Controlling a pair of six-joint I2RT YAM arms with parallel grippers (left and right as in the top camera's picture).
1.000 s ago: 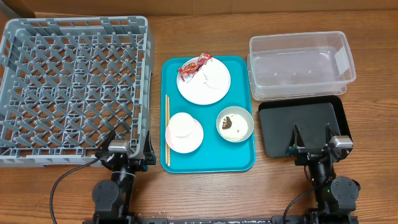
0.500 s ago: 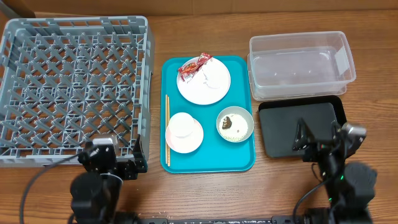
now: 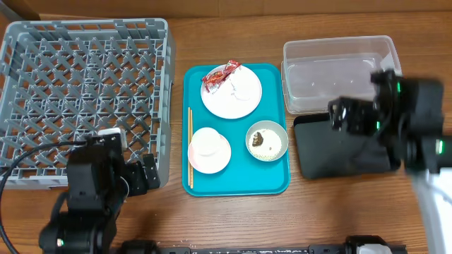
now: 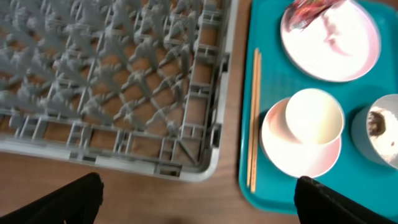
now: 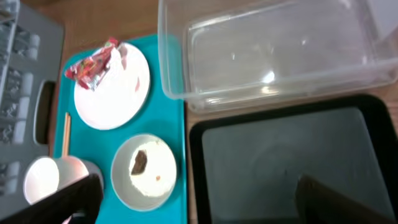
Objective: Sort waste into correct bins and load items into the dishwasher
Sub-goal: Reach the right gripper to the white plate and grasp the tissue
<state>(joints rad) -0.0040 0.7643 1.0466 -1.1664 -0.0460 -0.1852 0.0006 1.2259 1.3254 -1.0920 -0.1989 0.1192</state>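
Observation:
The grey dish rack (image 3: 85, 92) stands at the left. The teal tray holds the white plate (image 3: 236, 99) with the red wrapper (image 3: 220, 74) and white tissue (image 5: 118, 59), the white cup (image 3: 209, 143) on the pinkish saucer (image 3: 212, 161), the bowl (image 3: 267, 140) with rice and a brown lump (image 5: 138, 162), and the chopsticks (image 3: 190, 144). The clear tub (image 3: 339, 70) and black tray (image 3: 339, 155) lie at the right. My left gripper (image 4: 199, 205) is open and empty above the rack's near right corner. My right gripper (image 5: 199, 202) is open and empty above the black tray.
The teal serving tray (image 3: 236, 185) lies between the rack and the bins. Bare wooden table (image 3: 233, 219) runs along the front edge. The rack's corner (image 4: 199, 168) is close to the teal tray's left rim (image 4: 245, 124).
Both arms have risen from the front edge. The left arm has swung left over the rack's near corner. The right arm has moved back over the black tray toward the tub.

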